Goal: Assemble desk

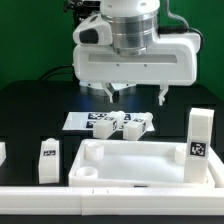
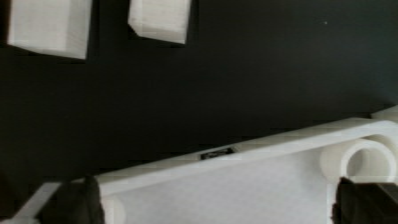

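Observation:
The white desk slab [image 1: 135, 165] lies flat near the front, with a round socket [image 1: 86, 176] showing at its corner. My gripper [image 1: 137, 95] hangs open above its far edge with nothing between the fingers. In the wrist view the dark fingers [image 2: 71, 203] stand wide over the slab [image 2: 231, 185], next to a corner socket [image 2: 365, 158]. Two tagged legs [image 1: 124, 125] lie just behind the slab and also show in the wrist view [image 2: 48, 28]. Another leg [image 1: 48, 160] lies flat at the exterior view's left. A further leg [image 1: 199, 135] stands at the slab's right end.
The marker board [image 1: 80, 120] lies behind the slab, under the lying legs. A long white border rail [image 1: 110, 205] runs along the front edge. A sliver of another white part [image 1: 2, 152] shows at the exterior view's left edge. The tabletop is black.

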